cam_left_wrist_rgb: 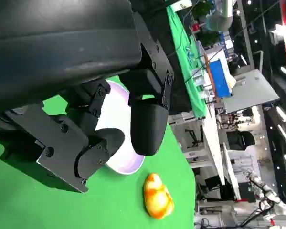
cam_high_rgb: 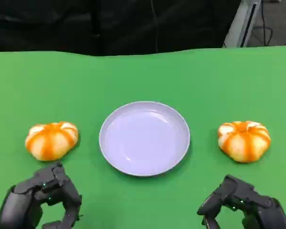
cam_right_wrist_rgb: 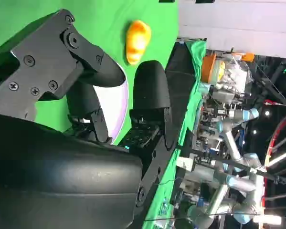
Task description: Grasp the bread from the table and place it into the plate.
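Observation:
A lilac plate (cam_high_rgb: 144, 138) lies in the middle of the green table, with nothing in it. One orange-striped bread roll (cam_high_rgb: 52, 140) sits to its left, and a second roll (cam_high_rgb: 244, 140) sits to its right. My left hand (cam_high_rgb: 42, 200) hovers just in front of the left roll, fingers nearly closed and holding nothing. My right hand (cam_high_rgb: 243, 206) hangs in front of the right roll, also holding nothing. The left wrist view looks past the left hand's fingers (cam_left_wrist_rgb: 147, 124) to the plate (cam_left_wrist_rgb: 126, 164) and the far roll (cam_left_wrist_rgb: 158, 195). The right wrist view shows the plate (cam_right_wrist_rgb: 118, 102) and the opposite roll (cam_right_wrist_rgb: 137, 40).
The green table (cam_high_rgb: 143, 76) runs back to a dark edge and a black backdrop. A metal stand (cam_high_rgb: 240, 24) rises behind the table's far right corner. Other benches and robot arms (cam_right_wrist_rgb: 228, 138) stand well away in the room.

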`<state>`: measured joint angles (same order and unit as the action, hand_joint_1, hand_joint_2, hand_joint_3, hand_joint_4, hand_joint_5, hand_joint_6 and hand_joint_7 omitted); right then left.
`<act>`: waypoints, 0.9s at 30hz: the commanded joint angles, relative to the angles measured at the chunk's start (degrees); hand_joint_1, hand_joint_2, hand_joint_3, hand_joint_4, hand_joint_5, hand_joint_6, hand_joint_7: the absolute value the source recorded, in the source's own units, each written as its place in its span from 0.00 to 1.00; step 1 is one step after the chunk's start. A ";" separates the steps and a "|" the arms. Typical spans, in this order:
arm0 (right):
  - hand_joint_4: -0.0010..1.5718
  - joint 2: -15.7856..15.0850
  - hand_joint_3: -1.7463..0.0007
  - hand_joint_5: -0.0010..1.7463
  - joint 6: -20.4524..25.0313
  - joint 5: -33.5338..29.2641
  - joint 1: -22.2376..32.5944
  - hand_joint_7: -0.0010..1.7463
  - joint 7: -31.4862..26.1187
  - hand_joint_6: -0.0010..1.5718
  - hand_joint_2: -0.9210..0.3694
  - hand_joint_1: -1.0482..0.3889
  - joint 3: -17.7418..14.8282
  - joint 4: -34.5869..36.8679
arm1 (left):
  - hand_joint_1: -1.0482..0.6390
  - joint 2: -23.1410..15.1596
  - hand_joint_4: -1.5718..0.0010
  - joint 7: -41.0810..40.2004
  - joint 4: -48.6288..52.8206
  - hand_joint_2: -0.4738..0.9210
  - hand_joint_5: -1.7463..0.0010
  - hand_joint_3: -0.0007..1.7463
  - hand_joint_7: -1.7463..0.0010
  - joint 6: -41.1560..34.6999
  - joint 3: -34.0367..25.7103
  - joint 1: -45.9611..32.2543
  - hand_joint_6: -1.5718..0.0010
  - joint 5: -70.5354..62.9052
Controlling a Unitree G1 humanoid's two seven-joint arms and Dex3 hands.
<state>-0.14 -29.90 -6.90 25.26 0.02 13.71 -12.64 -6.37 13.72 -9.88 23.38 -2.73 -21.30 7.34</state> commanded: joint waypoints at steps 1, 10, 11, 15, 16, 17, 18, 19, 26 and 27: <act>0.43 -0.18 0.27 0.93 -0.05 0.10 0.08 0.78 -0.01 0.47 0.44 0.65 -0.23 -0.58 | 0.64 -0.43 0.50 -0.04 -0.24 0.74 0.00 0.64 0.07 -0.24 -0.52 0.16 0.54 0.39; 0.43 -0.08 0.26 0.93 0.15 -0.22 0.24 0.78 -0.21 0.47 0.44 0.65 -0.17 -0.70 | 0.64 -0.44 0.49 0.00 0.00 0.71 0.00 0.68 0.07 0.08 -0.59 0.33 0.54 0.44; 0.43 -0.08 0.26 0.93 0.15 -0.22 0.24 0.78 -0.21 0.47 0.44 0.65 -0.17 -0.70 | 0.64 -0.44 0.49 0.00 0.00 0.71 0.00 0.68 0.07 0.08 -0.59 0.33 0.54 0.44; 0.43 -0.10 0.26 0.93 -0.09 -0.14 0.17 0.78 -0.19 0.47 0.44 0.65 -0.20 -0.61 | 0.66 0.33 0.52 1.18 -0.03 0.74 0.06 0.68 0.18 -1.48 -0.34 0.76 0.54 4.62; 0.43 -0.11 0.26 0.93 0.02 -0.33 0.20 0.78 -0.24 0.47 0.44 0.65 -0.21 -0.71 | 0.67 0.05 0.53 1.43 -0.47 0.75 0.07 0.67 0.20 -2.59 -0.24 0.86 0.54 5.28; 0.43 -0.12 0.27 0.93 0.12 -0.48 0.25 0.78 -0.29 0.47 0.44 0.65 -0.22 -0.79 | 0.64 -0.27 0.59 1.51 -0.81 0.77 0.14 0.59 0.31 -3.36 -0.21 0.95 0.56 5.35; 0.43 -0.12 0.27 0.93 0.18 -0.58 0.28 0.78 -0.31 0.47 0.43 0.65 -0.23 -0.85 | 0.63 -0.48 0.61 1.57 -1.07 0.79 0.17 0.54 0.36 -3.95 -0.21 1.00 0.56 5.39; 0.43 -0.11 0.27 0.93 0.11 -0.45 0.24 0.78 -0.28 0.47 0.43 0.65 -0.26 -0.73 | 0.62 -1.16 0.62 1.39 -1.07 0.81 0.19 0.51 0.39 -4.28 -0.36 1.39 0.56 4.03; 0.43 0.18 0.27 0.93 0.77 0.03 0.32 0.78 -0.23 0.47 0.43 0.64 -0.19 -0.81 | 0.58 -5.82 0.76 -1.24 -5.69 0.95 0.42 0.19 0.74 -11.75 -0.71 2.69 0.69 -7.77; 0.43 0.27 0.27 0.94 0.99 0.12 0.38 0.79 -0.21 0.47 0.44 0.65 -0.08 -0.89 | 0.49 -7.34 0.83 -1.89 -6.45 0.98 0.52 0.13 0.82 -12.50 -0.71 3.21 0.74 -11.95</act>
<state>0.05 -29.69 -7.34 25.33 -0.01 13.84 -12.75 -9.81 13.53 -14.30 12.88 -2.81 -19.12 3.16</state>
